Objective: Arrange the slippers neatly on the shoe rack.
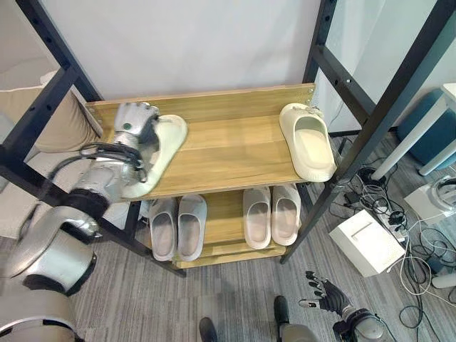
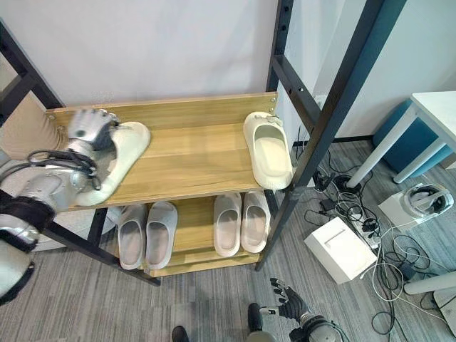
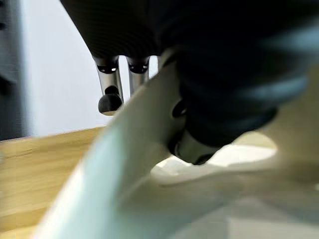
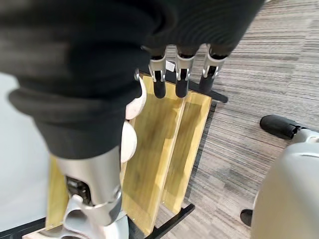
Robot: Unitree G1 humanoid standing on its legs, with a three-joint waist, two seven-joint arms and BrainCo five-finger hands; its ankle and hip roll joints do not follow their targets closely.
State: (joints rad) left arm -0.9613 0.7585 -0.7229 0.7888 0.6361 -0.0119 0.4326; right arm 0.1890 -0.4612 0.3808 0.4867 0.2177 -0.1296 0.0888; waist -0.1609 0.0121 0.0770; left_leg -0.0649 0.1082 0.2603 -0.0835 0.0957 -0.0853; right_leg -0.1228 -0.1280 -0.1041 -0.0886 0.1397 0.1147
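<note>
My left hand (image 1: 135, 127) lies on a cream slipper (image 1: 160, 146) at the left end of the wooden top shelf (image 1: 228, 142). The slipper lies at an angle with one end past the shelf's front edge. In the left wrist view my thumb (image 3: 199, 144) is tucked against the slipper's strap (image 3: 134, 149) and my fingers (image 3: 110, 94) reach over it. The matching cream slipper (image 1: 310, 142) lies at the shelf's right end, sole down. My right hand (image 1: 322, 291) hangs low near the floor, its fingers (image 4: 180, 74) straight and holding nothing.
Two pairs of pale slippers (image 1: 178, 226) (image 1: 271, 214) stand side by side on the lower shelf. Black frame posts (image 1: 377, 121) flank the rack. A white box (image 1: 367, 242) and tangled cables (image 1: 420, 249) lie on the floor to the right.
</note>
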